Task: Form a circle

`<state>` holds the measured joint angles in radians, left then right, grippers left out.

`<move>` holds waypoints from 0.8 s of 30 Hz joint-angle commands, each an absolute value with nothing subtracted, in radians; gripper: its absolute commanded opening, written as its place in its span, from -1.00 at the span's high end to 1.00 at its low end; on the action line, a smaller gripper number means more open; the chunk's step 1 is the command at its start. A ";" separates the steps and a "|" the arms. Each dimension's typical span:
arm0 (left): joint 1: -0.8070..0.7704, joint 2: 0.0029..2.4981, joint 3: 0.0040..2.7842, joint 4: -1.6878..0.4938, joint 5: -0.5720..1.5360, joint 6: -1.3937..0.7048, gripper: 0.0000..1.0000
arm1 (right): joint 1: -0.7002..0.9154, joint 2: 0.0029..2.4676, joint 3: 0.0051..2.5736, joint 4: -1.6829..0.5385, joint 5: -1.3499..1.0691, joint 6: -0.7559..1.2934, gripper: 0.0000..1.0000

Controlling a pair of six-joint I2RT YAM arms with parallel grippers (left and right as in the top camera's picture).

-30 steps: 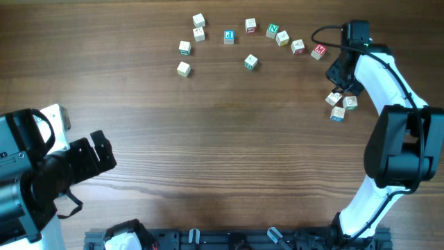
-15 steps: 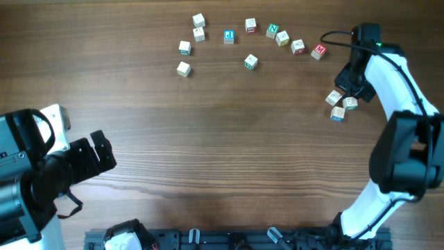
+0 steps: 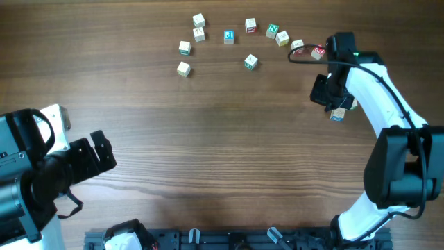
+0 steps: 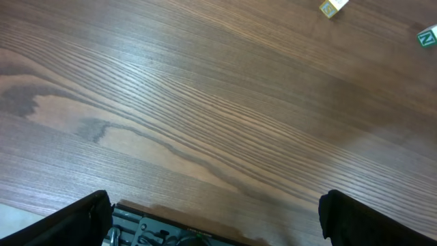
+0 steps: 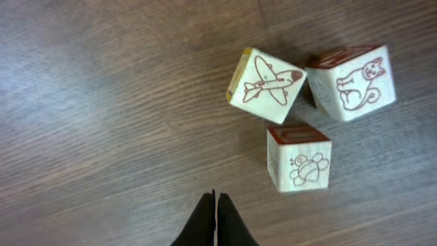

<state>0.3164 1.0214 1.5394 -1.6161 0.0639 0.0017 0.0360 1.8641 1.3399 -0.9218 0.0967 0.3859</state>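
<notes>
Wood-grain table (image 3: pixel 222 146) | circle (image 3: pixel 250 26) only an arc, far side | left jaws wide | right jaws closed, empty

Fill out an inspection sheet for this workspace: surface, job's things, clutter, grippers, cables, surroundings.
Surface: wooden table, bare grain, no spills seen.
Job's things: cubes form a loose arc at the far side, not a closed ring; a stray cube sits inside the arc; three cubes are bunched by the right arm, apart from the arc.
Clutter: nothing seen.
Grippers: left gripper open, holding nothing, far from the cubes; right gripper shut, empty, its tip just short of the three cubes.
Cables: black cable loops from the right wrist across the arc's right end.
Surroundings: black rail along the near edge.
</notes>
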 commanded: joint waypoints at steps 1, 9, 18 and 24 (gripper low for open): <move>0.324 1.014 1.534 -1.613 0.054 -0.008 -1.00 | 0.031 1.857 1.279 -0.877 0.084 0.317 0.91; 0.324 1.014 1.534 -1.613 0.054 -0.008 -1.00 | 0.010 1.859 1.202 -0.782 0.160 0.299 0.91; 0.324 1.014 1.534 -1.613 0.054 -0.008 -1.00 | -0.007 1.859 1.202 -0.771 0.176 0.319 0.91; 0.324 1.014 1.534 -1.613 0.054 -0.008 -1.00 | -0.007 1.859 1.202 -0.772 0.196 0.353 0.92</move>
